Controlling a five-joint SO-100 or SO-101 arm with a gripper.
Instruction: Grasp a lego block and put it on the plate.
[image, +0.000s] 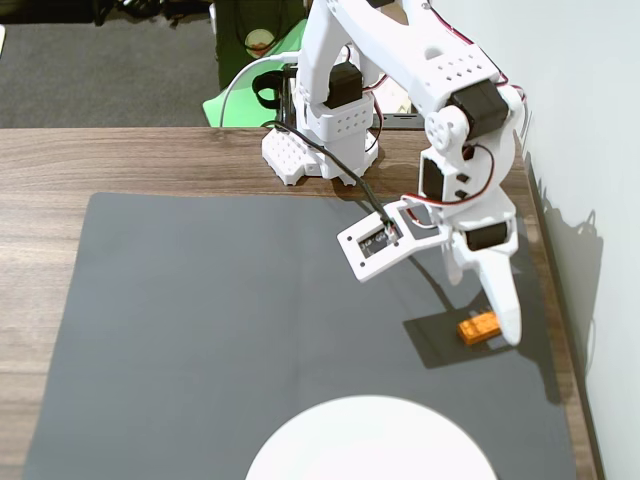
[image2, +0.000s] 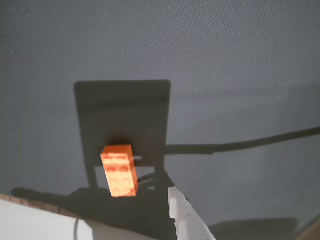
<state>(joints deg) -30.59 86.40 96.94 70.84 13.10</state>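
The pincer (image: 505, 325) hangs low over the grey mat (image: 200, 330), one white finger (image2: 187, 217) just beside the lego block (image: 478, 327). It is open and does not grip the block. The plate (image: 370, 440) lies well apart, nearer the camera.

We see the lego block (image: 478, 327), a small bright orange rectangular brick, lying flat on the dark grey mat at the right of the fixed view, a little below mid-height, its long side tilted slightly against the mat's edge. In the wrist view it (image2: 119, 170) sits in the lower left-centre, studs faintly visible on top. The plate (image: 371, 442), plain white, round and smooth, lies at the bottom centre of the fixed view, cut off by the frame's lower edge, well apart from the brick.
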